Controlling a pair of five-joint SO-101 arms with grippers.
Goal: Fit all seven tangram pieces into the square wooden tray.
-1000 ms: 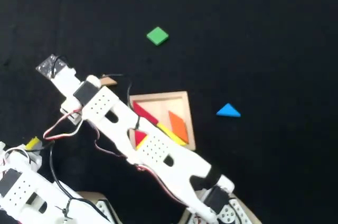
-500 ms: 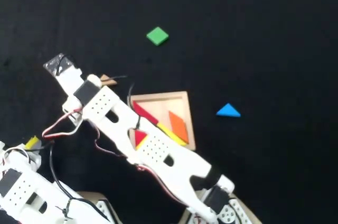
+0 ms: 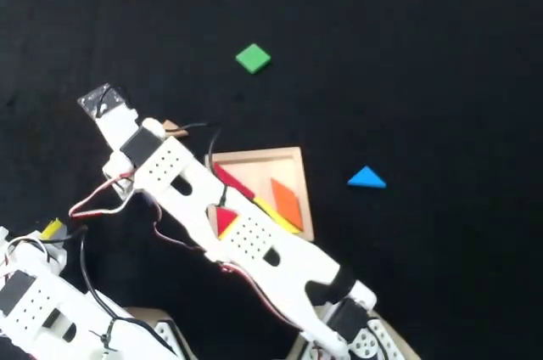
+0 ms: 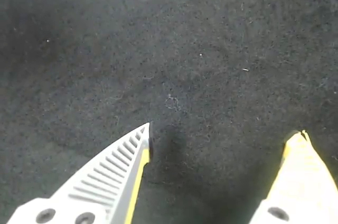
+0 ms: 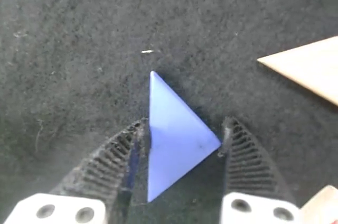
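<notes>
R gripper (image 5: 184,124): jaws closing on violet triangle (image 5: 171,147), tan piece (image 5: 311,68) near
L gripper (image 4: 224,131): jaws apart over cloth (image 4: 158,34)
Change: your R arm (image 3: 246,237) tip swings slightly toward far edge

The square wooden tray (image 3: 254,154) at centre holds a red piece (image 3: 231,180), a yellow piece (image 3: 276,216) and an orange piece (image 3: 287,201). The green square (image 3: 253,58) lies above it, the blue triangle (image 3: 366,177) to its right and the tan piece (image 3: 174,129) to its left. A pale violet triangle (image 5: 174,139) lies flat near the tan piece.

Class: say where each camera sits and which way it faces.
High view: fixed above, looking down on the black table; left arm and right arm show.
Left wrist view: on left arm, facing the table; left claw open.
Right wrist view: on right arm, facing down; right claw at a violet triangle.
Shared: tan piece, in high and right wrist views.
</notes>
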